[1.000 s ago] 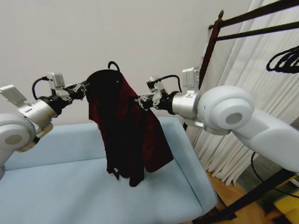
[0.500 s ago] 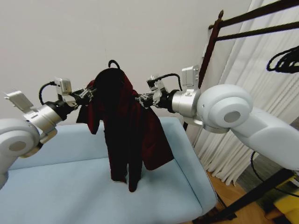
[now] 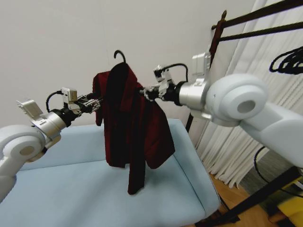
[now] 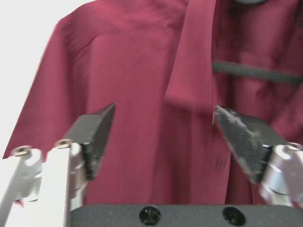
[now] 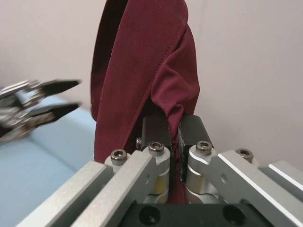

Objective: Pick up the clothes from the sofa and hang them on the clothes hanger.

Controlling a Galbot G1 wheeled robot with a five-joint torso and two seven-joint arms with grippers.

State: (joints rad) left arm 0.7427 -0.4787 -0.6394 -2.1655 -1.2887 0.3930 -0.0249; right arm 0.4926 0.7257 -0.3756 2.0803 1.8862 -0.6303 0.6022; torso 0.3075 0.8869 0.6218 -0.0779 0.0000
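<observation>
A dark red shirt [image 3: 135,125] hangs on a black hanger whose hook [image 3: 119,56] sticks up above the collar. My right gripper [image 3: 146,92] is shut on the shirt's shoulder fabric, pinched between its pads [image 5: 173,137], and holds the garment up above the sofa. Beside the shirt's other shoulder my left gripper [image 3: 97,105] stands open. From its wrist the red cloth [image 4: 142,90] and the hanger's bar [image 4: 255,72] lie just beyond the spread fingers [image 4: 163,142], untouched. The right wrist view catches that open left gripper [image 5: 64,97] farther off.
A light blue sofa [image 3: 71,189] lies below the hanging shirt. A dark clothes rack [image 3: 246,28] stands at the right with black hangers [image 3: 288,59] on its rail. White curtains [image 3: 265,113] hang behind it, and a plain wall is at the back.
The right gripper has lifted the shirt and hanger higher. The left gripper has let go of the shirt's shoulder, dropped a little and now stands open beside it.
</observation>
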